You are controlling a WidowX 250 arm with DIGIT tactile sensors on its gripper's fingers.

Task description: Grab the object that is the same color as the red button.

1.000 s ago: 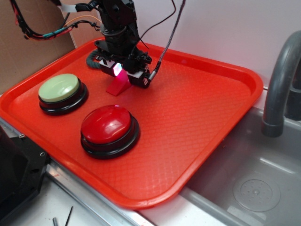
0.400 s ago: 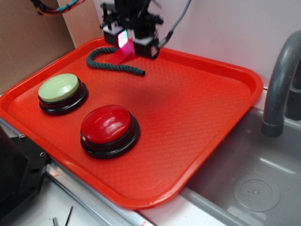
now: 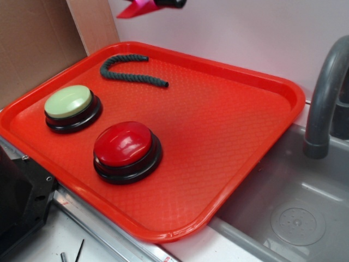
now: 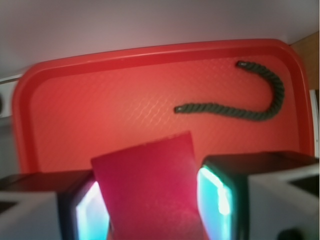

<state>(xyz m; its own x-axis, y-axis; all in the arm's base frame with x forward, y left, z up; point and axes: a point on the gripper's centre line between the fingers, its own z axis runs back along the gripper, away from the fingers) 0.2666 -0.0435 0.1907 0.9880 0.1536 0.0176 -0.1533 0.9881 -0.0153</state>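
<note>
Beside the sink, high over the tray point(image 3: 245, 109), the tool point(image 4: 150, 200) clamps the wedge point(image 4: 147, 190), matching the red button's point(image 3: 124, 144) colour, clear of the rope point(image 3: 131, 73) and green button point(image 3: 68, 102).

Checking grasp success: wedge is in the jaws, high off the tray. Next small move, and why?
Probably just hold height and keep the gripper shut. The red wedge sits squeezed between both jaws, clear above the tray, rope left behind, so the grab looks done.
</note>
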